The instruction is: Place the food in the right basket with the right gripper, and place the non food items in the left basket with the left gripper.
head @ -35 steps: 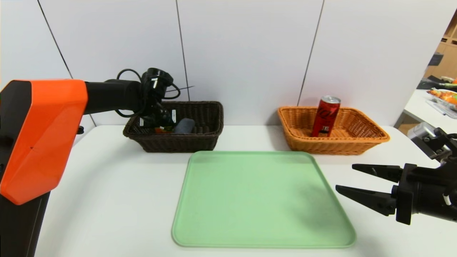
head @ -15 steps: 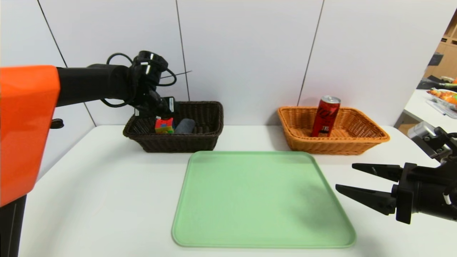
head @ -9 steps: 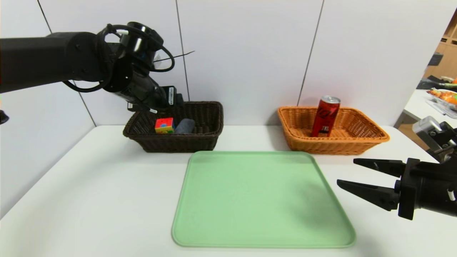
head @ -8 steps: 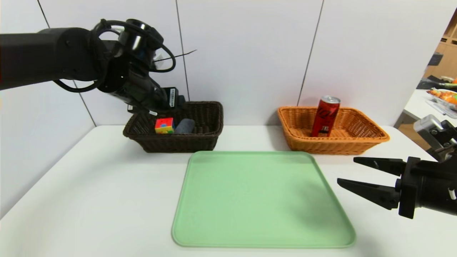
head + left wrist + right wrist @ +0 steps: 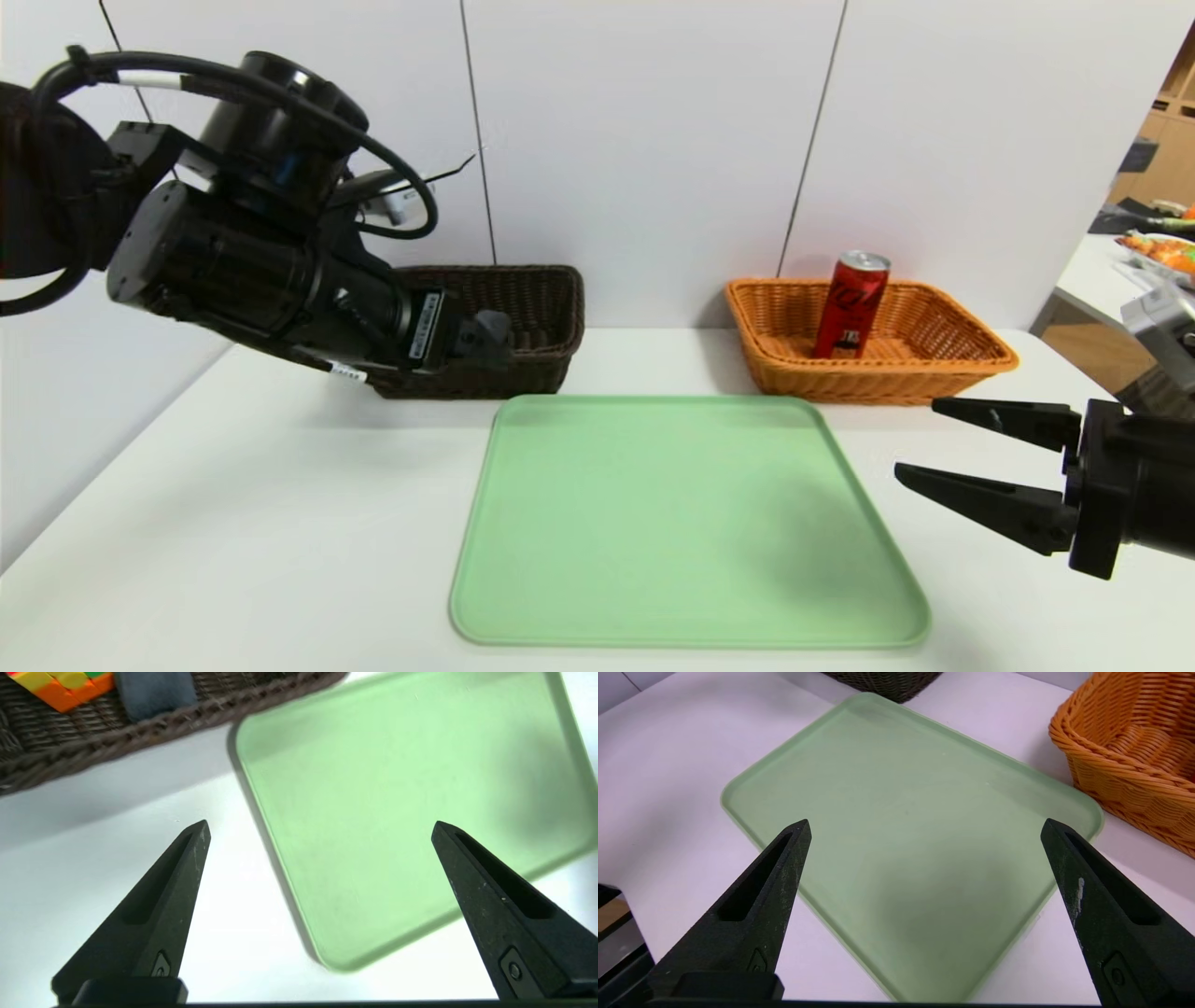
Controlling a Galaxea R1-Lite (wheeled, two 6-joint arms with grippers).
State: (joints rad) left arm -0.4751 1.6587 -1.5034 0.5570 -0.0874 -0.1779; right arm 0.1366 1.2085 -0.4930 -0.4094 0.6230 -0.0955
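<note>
The flat light green plastic tray (image 5: pixel 686 518) in the middle of the white table (image 5: pixel 233 523) has nothing on it, so it looks to me like all the sorting is done.

The tall slim red drink can (image 5: pixel 850 304) stands upright in the shallow orange-tan wicker basket (image 5: pixel 971 359), which sits just past the tray's far right corner. The right gripper (image 5: pixel 971 453), black with two long pointed fingers, hangs over the table beside the tray's right edge. It is spread wide and holds nothing. Its fingers point across the tray, and the can is off to the side of them, well apart.

The deep dark brown wicker basket (image 5: pixel 42 760) sits just past the tray's far left corner. Inside it lie the small red, orange and yellow puzzle cube (image 5: pixel 56 686) and, touching it, the dark grey rolled cloth (image 5: pixel 152 693). The left gripper (image 5: pixel 320 828) hangs in the air over the table near the tray's far left corner, on the near side of that basket. It is wide open too, and empty.

Nothing blocks either arm, and I see nothing left to pick up
</note>
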